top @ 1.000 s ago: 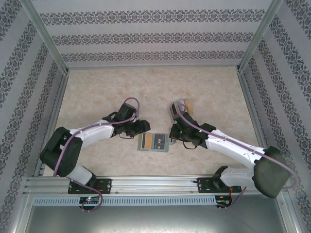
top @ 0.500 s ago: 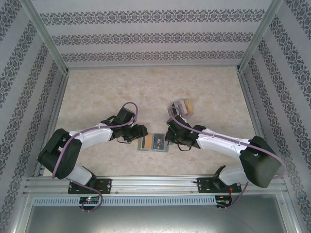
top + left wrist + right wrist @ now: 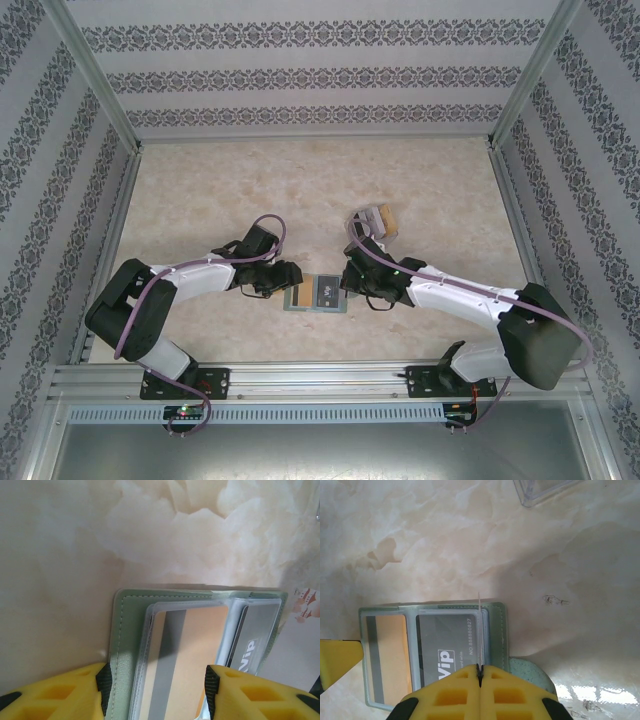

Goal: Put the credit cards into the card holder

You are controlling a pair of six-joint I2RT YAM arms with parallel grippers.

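The right claw [image 3: 479, 669] is clamped on a thin card [image 3: 479, 630], seen edge-on, its face hidden, over the opened sage-green folding card holder [image 3: 497, 630] on the marbled tabletop [image 3: 470, 540]. The left claw [image 3: 156, 686], cropped, is spread astride it.

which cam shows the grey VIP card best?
Right wrist: the grey VIP card sits in a pocket of the card holder, lettering and number legible. Left wrist shows part of it, at a slant. Top external gives a small dark patch.
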